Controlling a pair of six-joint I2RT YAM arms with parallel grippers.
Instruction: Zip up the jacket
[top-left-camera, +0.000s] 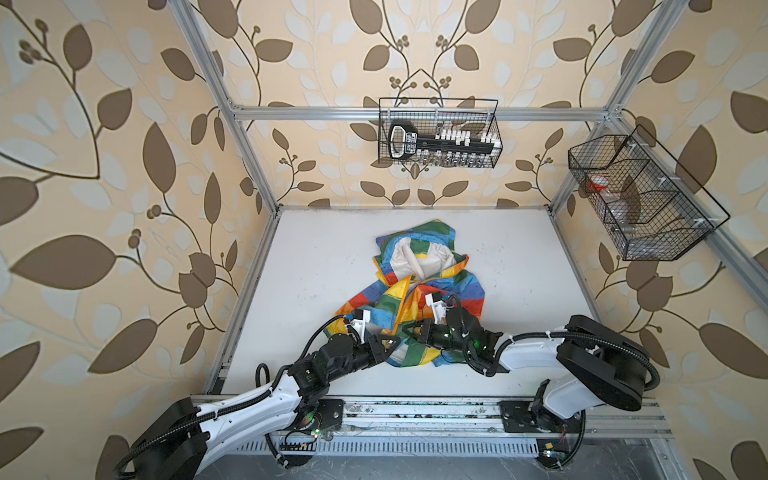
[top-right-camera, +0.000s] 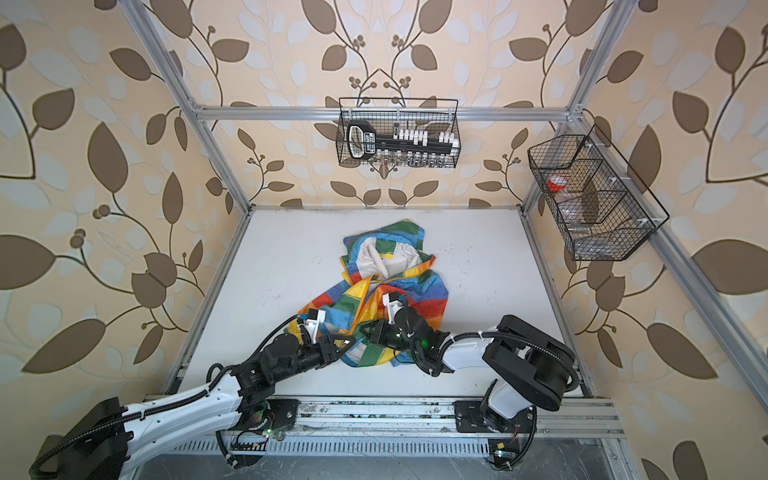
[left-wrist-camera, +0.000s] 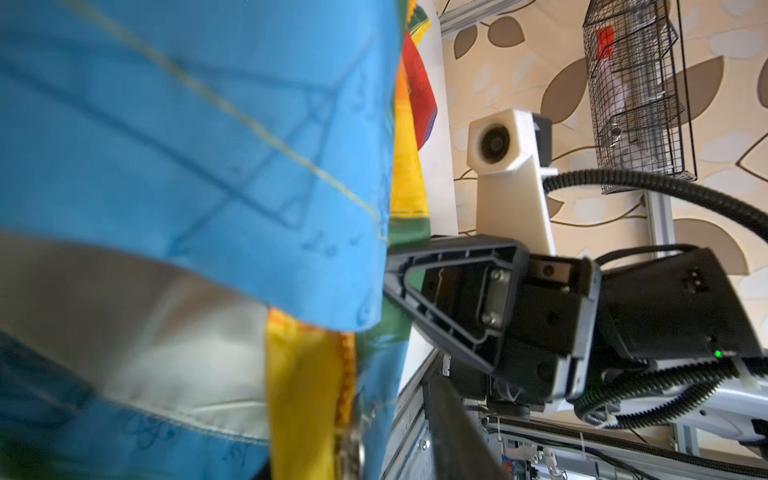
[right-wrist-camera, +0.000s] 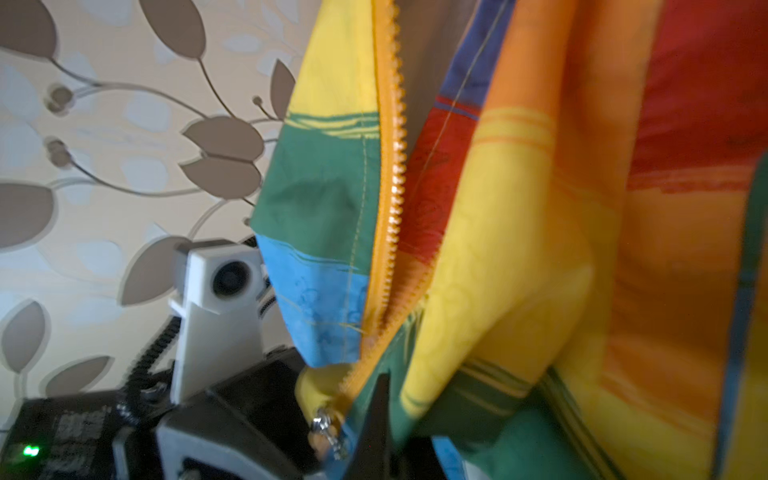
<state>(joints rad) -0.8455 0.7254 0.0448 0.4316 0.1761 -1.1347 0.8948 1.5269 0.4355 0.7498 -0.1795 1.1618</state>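
On table (top-left-camera: 316, 266), jacket (top-left-camera: 465, 291) points hood (top-left-camera: 415, 237) rearward; right pincer (top-left-camera: 409, 330) grips it, left pincer (top-left-camera: 392, 341) unclear.

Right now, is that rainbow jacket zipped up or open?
Mostly open. On the jacket, zipper teeth run bare and unmeshed; the slider sits near the hem.

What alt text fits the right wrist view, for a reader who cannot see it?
Close-up of the rainbow jacket in crumpled folds, its orange zipper open, teeth parted as far as a small metal pull. Beside it are the other arm's white wrist camera and leaf-patterned wallpaper.
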